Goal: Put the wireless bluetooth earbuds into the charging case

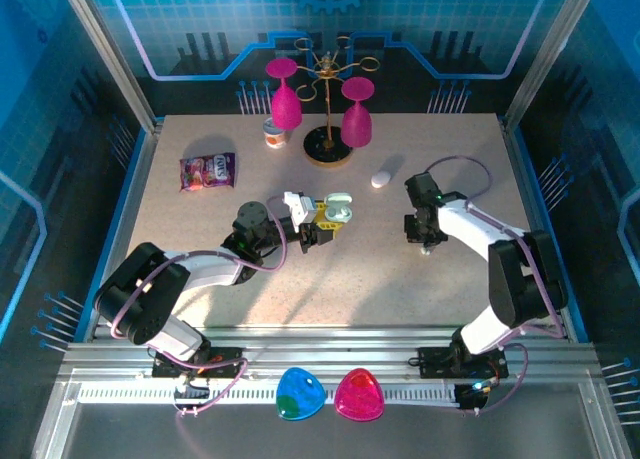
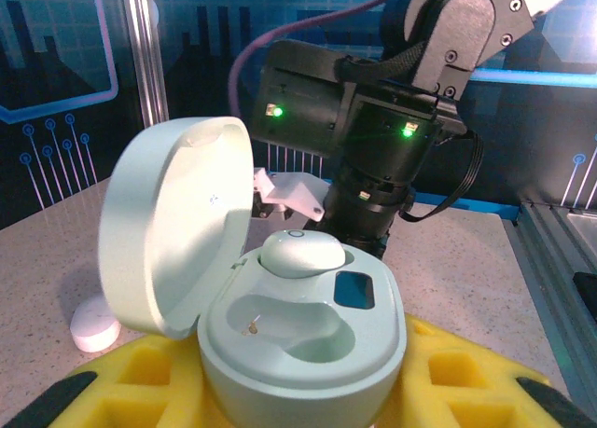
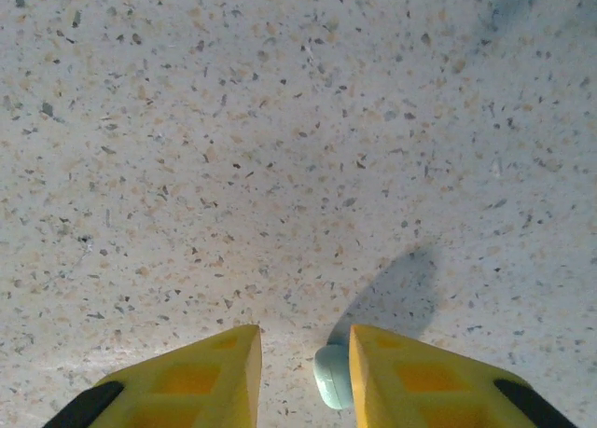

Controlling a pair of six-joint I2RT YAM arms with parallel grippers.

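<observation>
My left gripper [image 2: 303, 395] is shut on the mint charging case [image 2: 308, 344], whose lid [image 2: 173, 223] stands open to the left. One pale earbud [image 2: 300, 254] sits in the far slot; the near slot is empty. In the top view the case [image 1: 338, 209] hangs just above the table centre in the left gripper [image 1: 322, 219]. The right gripper [image 3: 305, 372] points down at the table, open. A second small pale mint earbud [image 3: 331, 377] lies on the table between its fingers, against the inner face of the right finger [image 3: 410, 381]. From above, the right gripper [image 1: 425, 241] is right of the case.
A white pebble-like case [image 1: 381, 179] lies behind the grippers, also at the left of the left wrist view [image 2: 93, 324]. A gold stand [image 1: 328, 144] with pink glasses, a small cup [image 1: 275, 134] and a snack packet [image 1: 207, 170] stand at the back.
</observation>
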